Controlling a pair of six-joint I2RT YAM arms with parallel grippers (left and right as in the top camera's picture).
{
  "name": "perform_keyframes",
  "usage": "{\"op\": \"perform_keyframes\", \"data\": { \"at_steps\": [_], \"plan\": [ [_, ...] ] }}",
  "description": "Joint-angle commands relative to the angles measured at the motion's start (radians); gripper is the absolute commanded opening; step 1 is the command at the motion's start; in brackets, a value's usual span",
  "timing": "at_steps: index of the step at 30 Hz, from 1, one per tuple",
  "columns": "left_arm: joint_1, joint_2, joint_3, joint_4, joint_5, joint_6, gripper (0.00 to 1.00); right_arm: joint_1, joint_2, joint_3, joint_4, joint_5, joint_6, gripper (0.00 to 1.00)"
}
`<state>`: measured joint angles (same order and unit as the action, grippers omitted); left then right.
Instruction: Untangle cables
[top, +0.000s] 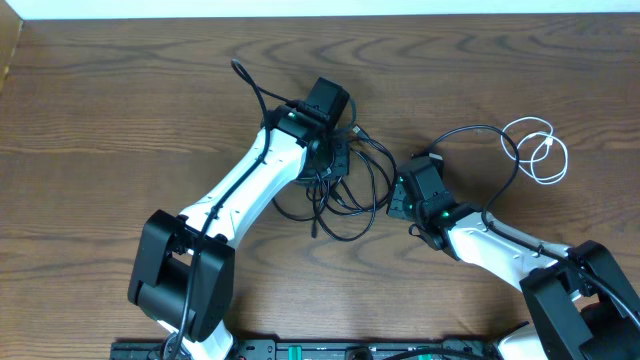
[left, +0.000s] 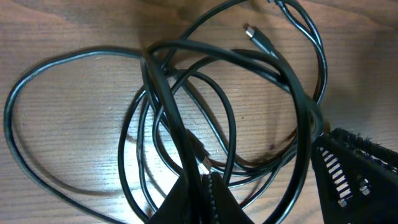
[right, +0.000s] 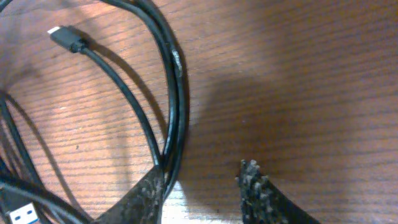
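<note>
The black cable (left: 165, 102) lies in a tangle of overlapping loops in the middle of the counter (top: 120, 120). The left hand (left: 202, 186) is raised above that tangle, clenched on one strand of it, with the loops fanning out ahead of its fingertips. The right hand (right: 205, 177) is at the tangle's right edge, its fingers parted over bare wood and two black strands running against the tip of one finger. The white cable (top: 549, 150) lies coiled by itself farther right, well apart from both hands.
</note>
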<state>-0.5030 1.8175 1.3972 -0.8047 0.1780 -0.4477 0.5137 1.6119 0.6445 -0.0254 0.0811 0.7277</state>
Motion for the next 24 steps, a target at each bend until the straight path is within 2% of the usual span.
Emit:
{"op": "perform_keyframes", "data": {
  "at_steps": [1,3,8,14,18,24],
  "plan": [
    [0.026,-0.053,0.01,-0.018,0.027,0.021,0.08,0.011,0.01,-0.019,-0.008,-0.069,-0.012,0.61],
    [0.038,-0.105,0.01,-0.017,0.077,0.134,0.08,-0.002,0.0,-0.016,-0.007,-0.183,-0.064,0.7],
    [0.056,-0.235,0.01,-0.017,0.08,0.277,0.07,-0.074,-0.066,-0.013,0.01,-0.44,-0.11,0.72],
    [0.076,-0.46,0.01,0.04,0.079,0.341,0.07,-0.189,-0.196,-0.013,0.122,-0.765,-0.131,0.74],
    [0.076,-0.575,0.01,0.105,0.079,0.373,0.07,-0.216,-0.249,-0.013,0.232,-0.926,-0.13,0.76],
    [0.076,-0.698,0.01,0.176,0.082,0.373,0.07,-0.187,-0.26,-0.013,0.335,-0.933,-0.018,0.79]
  ]
}}
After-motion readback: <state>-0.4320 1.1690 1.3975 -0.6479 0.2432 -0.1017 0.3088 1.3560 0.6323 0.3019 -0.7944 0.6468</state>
